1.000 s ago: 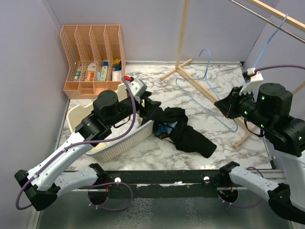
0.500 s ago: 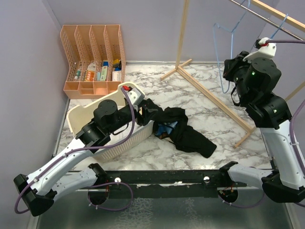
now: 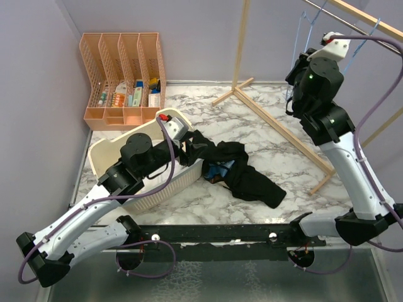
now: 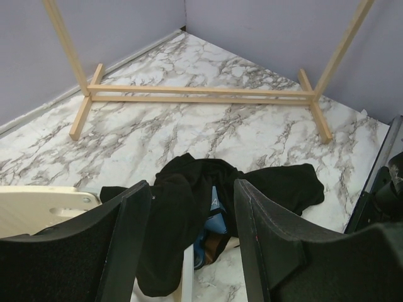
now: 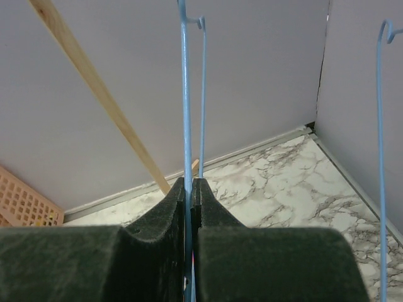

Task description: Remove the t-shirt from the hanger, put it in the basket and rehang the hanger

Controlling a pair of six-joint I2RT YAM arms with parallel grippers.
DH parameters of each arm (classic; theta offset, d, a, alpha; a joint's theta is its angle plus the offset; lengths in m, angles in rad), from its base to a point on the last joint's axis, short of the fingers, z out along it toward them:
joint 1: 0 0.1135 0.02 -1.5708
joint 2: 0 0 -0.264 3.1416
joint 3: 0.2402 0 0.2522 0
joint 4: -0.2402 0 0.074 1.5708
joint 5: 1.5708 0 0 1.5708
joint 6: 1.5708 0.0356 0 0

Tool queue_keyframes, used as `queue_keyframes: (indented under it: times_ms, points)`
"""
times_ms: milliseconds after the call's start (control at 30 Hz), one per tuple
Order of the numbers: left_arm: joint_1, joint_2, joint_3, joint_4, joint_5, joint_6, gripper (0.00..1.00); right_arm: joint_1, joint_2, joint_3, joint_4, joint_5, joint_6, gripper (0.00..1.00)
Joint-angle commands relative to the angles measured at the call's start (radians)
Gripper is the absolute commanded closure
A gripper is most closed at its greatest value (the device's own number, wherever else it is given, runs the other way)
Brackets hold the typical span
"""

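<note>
Right end effector [image 5: 190, 184], clenched on the hanger [image 5: 184, 94], has hoisted it upper right; t-shirt [image 3: 247, 175] lies free, left end effector [image 4: 189, 189] released.

Non-task stuff: white-grey marble bench [image 3: 264, 126], lilac walls round it. Back-left corner: peach mesh file organizer [image 3: 123, 69], four slots, small boxes and bottles [image 3: 135, 95] sitting low in the slots. Just in front of it, a cream plastic laundry basket [image 3: 96, 150], tilted. Bare-wood clothes rack: upright post [image 3: 241, 44] at back centre, floor bar [image 3: 283, 132] running diagonally to the right, top rail [image 3: 365, 19] upper right. Black frame rail [image 3: 220, 234] along the bench's near edge.
</note>
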Motion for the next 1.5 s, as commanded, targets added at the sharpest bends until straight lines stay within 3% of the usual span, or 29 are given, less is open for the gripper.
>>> queue_keyframes:
  times_ms: [0,400,1300,1367,1433,1467]
  points:
    - [-0.003,-0.028,-0.008,0.027,-0.021,0.009,0.42,-0.004,0.053,0.022,0.095,0.082,-0.057,0.99]
    - [-0.004,-0.018,-0.012,0.024,-0.004,0.005,0.42,-0.060,0.130,-0.010,0.107,0.045,-0.015,0.99]
    - [-0.003,0.046,-0.007,0.039,0.044,-0.024,0.42,-0.102,0.120,-0.003,0.090,-0.056,-0.009,0.99]
    - [-0.002,0.049,-0.010,0.040,0.042,-0.025,0.42,-0.102,0.117,-0.010,0.091,-0.064,-0.013,0.95]
    - [-0.002,0.056,-0.010,0.041,0.042,-0.024,0.42,-0.102,0.105,-0.027,0.101,-0.088,-0.022,0.72]
    - [-0.002,0.061,-0.008,0.039,0.044,-0.025,0.42,-0.102,0.096,-0.038,0.109,-0.100,-0.028,0.66]
